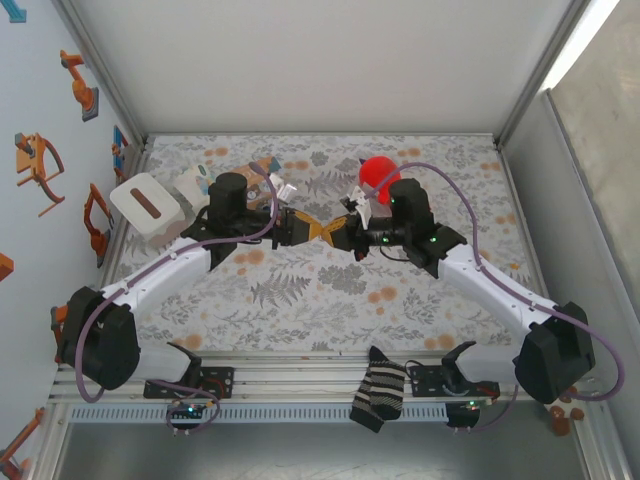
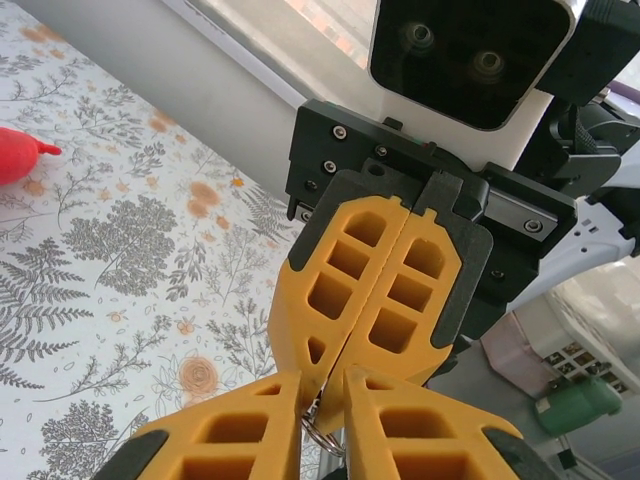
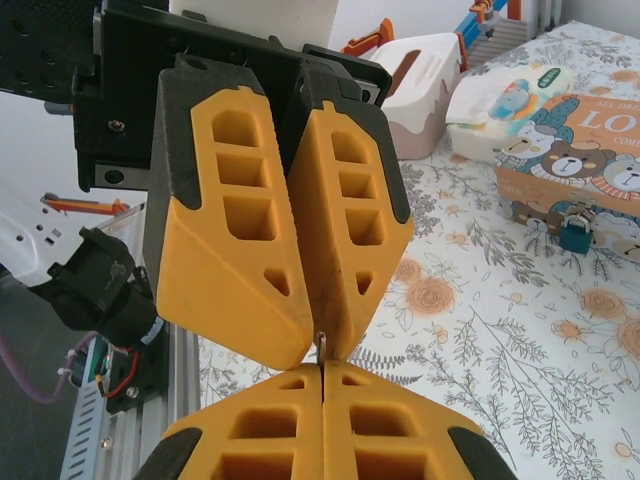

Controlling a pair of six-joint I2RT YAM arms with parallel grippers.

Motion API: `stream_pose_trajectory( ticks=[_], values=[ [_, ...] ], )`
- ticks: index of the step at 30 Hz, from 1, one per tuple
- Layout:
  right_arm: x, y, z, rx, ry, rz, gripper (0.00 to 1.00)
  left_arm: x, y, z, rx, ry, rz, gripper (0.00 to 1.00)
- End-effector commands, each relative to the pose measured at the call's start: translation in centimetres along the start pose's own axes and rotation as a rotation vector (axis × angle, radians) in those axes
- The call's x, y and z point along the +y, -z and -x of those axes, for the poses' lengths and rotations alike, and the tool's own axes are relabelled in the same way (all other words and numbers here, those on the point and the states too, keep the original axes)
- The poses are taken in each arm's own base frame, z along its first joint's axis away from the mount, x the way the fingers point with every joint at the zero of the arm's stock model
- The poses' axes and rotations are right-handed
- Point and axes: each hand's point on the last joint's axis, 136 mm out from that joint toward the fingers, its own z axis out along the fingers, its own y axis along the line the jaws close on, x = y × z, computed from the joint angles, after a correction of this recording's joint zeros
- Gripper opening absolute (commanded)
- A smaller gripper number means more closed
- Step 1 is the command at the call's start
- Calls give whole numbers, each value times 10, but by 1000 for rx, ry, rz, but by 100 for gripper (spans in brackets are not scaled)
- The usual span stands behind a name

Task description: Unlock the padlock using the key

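**Top view:** left gripper (image 1: 313,229) and right gripper (image 1: 332,232) tip to tip at mid table (image 1: 300,300). Tin (image 1: 262,167) behind left arm, so left arm nearer.

**Left wrist view:** right jaws pressed together. Key ring (image 2: 322,435) hangs at meeting point, between left fingers.

**Right wrist view:** left jaws nearly together, slim gap. Thin metal sliver at tips, probably key (image 3: 322,343); which gripper grips it cannot tell. Padlock (image 3: 575,232) hangs upright on tin front, well apart from jaws, beyond left gripper. Tin lettering "LO", rest cut off.

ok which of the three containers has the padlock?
The bear-printed LOVE tin: padlock hangs at its front. The tissue box and wipes pack carry none.
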Motion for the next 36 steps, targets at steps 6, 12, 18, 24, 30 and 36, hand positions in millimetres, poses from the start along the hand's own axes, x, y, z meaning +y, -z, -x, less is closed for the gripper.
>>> stream_pose_trajectory(
  ticks=[6, 12, 18, 24, 30, 36],
  values=[
    [12, -2, 18, -34, 8, 50, 0, -11, 0, 12, -19, -75, -20, 3],
    [9, 2, 22, -46, -25, 11, 6, -15, 6, 17, -49, -117, 19, 0],
    [-6, 25, 35, -121, -76, -123, 33, -18, 18, 21, -90, -172, 82, 0],
    [11, 42, 53, -247, -89, -88, 49, -24, 26, 28, -123, -209, 110, 0],
    [16, 27, 53, -234, -150, 4, 46, -26, 26, 31, -123, -214, 107, 0],
    [15, 6, 52, -206, -171, 48, 42, -25, 26, 31, -120, -212, 112, 0]
  ],
)
